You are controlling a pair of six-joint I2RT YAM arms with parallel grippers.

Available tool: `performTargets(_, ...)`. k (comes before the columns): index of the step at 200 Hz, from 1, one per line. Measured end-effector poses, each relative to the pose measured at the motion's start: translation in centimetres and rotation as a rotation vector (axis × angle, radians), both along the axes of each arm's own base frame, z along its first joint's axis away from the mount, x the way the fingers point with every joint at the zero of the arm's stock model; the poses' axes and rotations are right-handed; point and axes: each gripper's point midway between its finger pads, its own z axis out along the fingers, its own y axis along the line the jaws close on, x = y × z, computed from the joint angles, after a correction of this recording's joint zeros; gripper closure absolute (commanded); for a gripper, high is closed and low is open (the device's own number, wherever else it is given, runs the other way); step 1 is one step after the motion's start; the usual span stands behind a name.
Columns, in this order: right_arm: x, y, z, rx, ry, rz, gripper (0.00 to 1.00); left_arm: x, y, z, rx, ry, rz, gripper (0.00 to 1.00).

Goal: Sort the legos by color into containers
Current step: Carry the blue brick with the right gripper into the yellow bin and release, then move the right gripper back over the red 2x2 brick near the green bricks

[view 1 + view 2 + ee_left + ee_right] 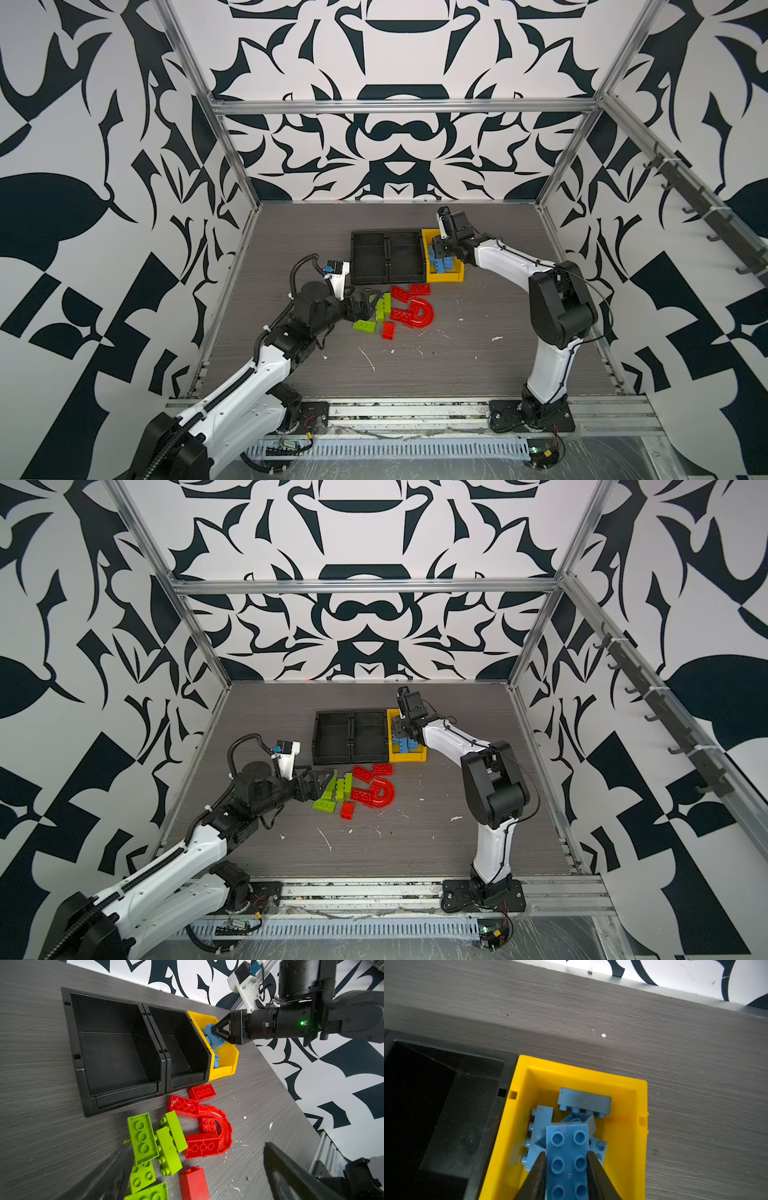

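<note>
My right gripper [566,1154] is shut on a light blue lego [566,1167], studs up, over the yellow container [581,1076]. Several more blue legos [584,1101] lie inside it. In both top views this gripper [438,245] [401,725] hangs over the yellow container's [446,277] far end. The two joined black containers [388,257] [153,1043] hold nothing. In front of them lie lime green legos [384,307] [142,1136], red legos [401,293] [201,1145] and a red arch [422,313] [226,1126]. My left gripper [370,305] [198,1146] stands open just left of the green ones.
A small red lego [388,330] [194,1184] lies nearest the front of the pile. White scuffs and crumbs [368,359] dot the grey table. The aluminium frame post [232,166] and patterned walls close in the sides and back.
</note>
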Motion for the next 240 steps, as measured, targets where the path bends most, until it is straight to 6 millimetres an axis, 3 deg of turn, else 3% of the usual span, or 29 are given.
performTargets(33,0.0,-0.1,0.1,0.011,0.001,-0.013,0.38,0.0,0.0,0.0,0.000,0.001,0.000,0.00)
performTargets(71,-0.7,-0.3,2.2,0.035,-0.031,-0.009,0.32,0.0,0.0,0.0,0.000,0.000,0.000,0.00)
performTargets(103,-5.1,-0.1,6.5,0.101,-0.119,0.014,0.29,0.0,0.0,0.0,0.000,0.000,0.000,0.00)
performTargets(128,-11.1,3.0,8.3,0.147,-0.191,0.117,0.28,0.0,0.0,0.1,-0.001,-0.003,0.001,0.00)
performTargets(143,-15.0,5.3,7.1,0.158,-0.187,0.198,0.28,0.0,0.1,0.3,-0.004,-0.010,0.005,0.00)
performTargets(161,-19.5,7.6,3.4,0.136,-0.125,0.293,0.28,0.0,0.3,0.7,-0.008,-0.024,0.014,0.00)
performTargets(188,-24.7,9.3,-2.1,0.056,-0.028,0.390,0.28,0.2,0.7,1.5,-0.013,-0.050,0.040,0.00)
performTargets(214,-27.4,11.3,-4.4,0.001,-0.010,0.453,0.27,0.2,1.2,2.0,-0.016,-0.072,0.064,0.00)
performTargets(240,-28.6,12.5,-6.1,-0.026,0.000,0.480,0.27,0.4,1.5,2.1,-0.011,-0.079,0.079,0.00)
